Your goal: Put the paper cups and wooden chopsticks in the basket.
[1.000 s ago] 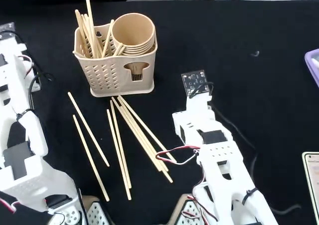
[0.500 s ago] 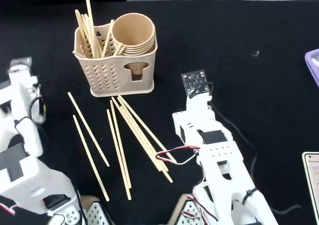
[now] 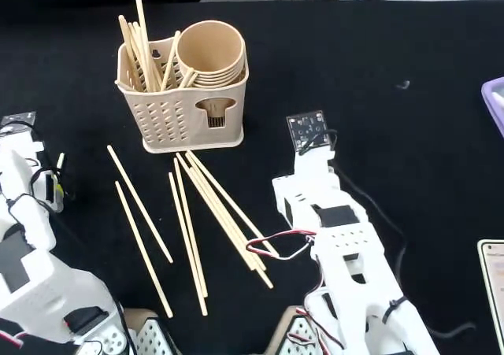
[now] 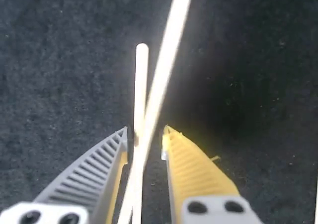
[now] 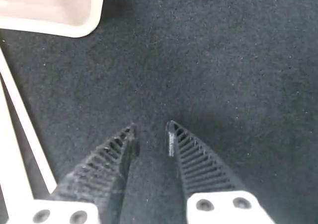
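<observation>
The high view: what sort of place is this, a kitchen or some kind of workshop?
Probably a robotics test bench, not a kitchen. Two white arms with bare wiring sit at a black-covered table, and the basket of paper cups and the chopsticks look like practice props.

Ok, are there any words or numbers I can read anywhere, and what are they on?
No text here can be read.
White card at the right edge of the high view: faint print, too small to read.
Basket, paper cups, chopsticks: no words or numbers.
</observation>
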{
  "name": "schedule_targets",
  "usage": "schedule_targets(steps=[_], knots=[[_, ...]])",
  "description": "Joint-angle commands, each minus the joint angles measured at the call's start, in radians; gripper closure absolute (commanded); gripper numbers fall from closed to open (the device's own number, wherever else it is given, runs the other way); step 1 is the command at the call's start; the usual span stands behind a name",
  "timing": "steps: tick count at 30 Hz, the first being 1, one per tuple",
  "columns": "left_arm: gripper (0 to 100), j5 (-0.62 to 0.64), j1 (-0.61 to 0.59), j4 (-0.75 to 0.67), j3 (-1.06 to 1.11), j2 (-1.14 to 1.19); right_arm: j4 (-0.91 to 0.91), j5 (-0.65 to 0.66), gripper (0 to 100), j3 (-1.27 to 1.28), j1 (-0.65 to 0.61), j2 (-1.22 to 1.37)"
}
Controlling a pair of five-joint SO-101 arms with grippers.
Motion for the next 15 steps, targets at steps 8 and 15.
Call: schedule_targets(steps=[8, 15], knots=[[88, -0.098, -0.058, -0.012, -0.001, -0.008, -0.02, 0.014, 90.3, 0.016, -0.009, -0.035], [87, -0.141, -0.104, -0.048, -0.004, -0.008, -0.02, 0.014, 90.3, 0.016, -0.012, -0.033]])
